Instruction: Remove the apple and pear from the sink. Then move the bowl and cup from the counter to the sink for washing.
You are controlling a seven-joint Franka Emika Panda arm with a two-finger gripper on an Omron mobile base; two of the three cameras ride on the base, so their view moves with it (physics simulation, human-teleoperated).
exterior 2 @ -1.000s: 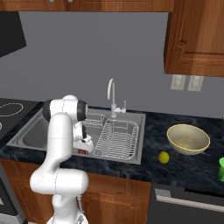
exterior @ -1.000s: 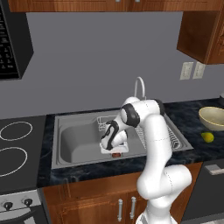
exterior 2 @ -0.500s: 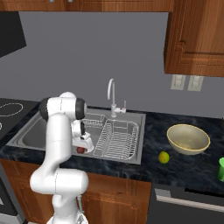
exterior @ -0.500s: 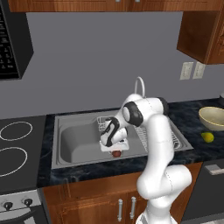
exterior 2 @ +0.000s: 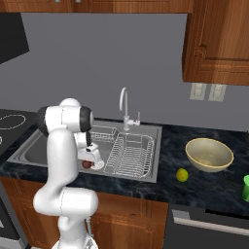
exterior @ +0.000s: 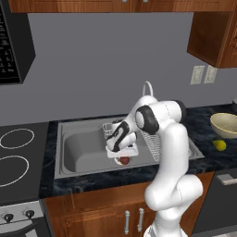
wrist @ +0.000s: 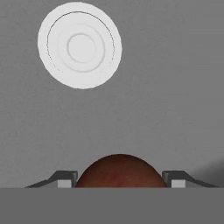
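From the left base camera you see the gripper [exterior: 123,157] low in the sink [exterior: 78,150], with the apple [exterior: 124,160] dark red just under the white hand. The wire rack [exterior: 152,141] and the chrome faucet [exterior: 147,88] stand close behind the arm. On the speckled counter [exterior: 203,125] to the right the bowl [exterior: 225,125] sits with the pear [exterior: 219,145] just in front of it, apart from it. A black stovetop [exterior: 18,152] lies left of the basin.

From the right base camera the apple [exterior 2: 87,164] shows red at the hand, near the basin's front wall [exterior 2: 29,154]. The pear [exterior 2: 182,174] lies on the counter [exterior 2: 204,187] in front of the bowl [exterior 2: 209,154], and the green cup [exterior 2: 245,187] stands at the far right edge. Wooden cabinets [exterior 2: 216,41] hang above a grey wall.

In the hand camera the apple [wrist: 119,170] sits between the two fingertips [wrist: 65,178], the jaws spread wide on either side of it; you cannot tell whether they touch it. The round drain [wrist: 79,45] lies beyond on the grey floor.

Against half a second ago, the hand sits slightly higher over the apple; fruit, bowl and cup are unmoved.
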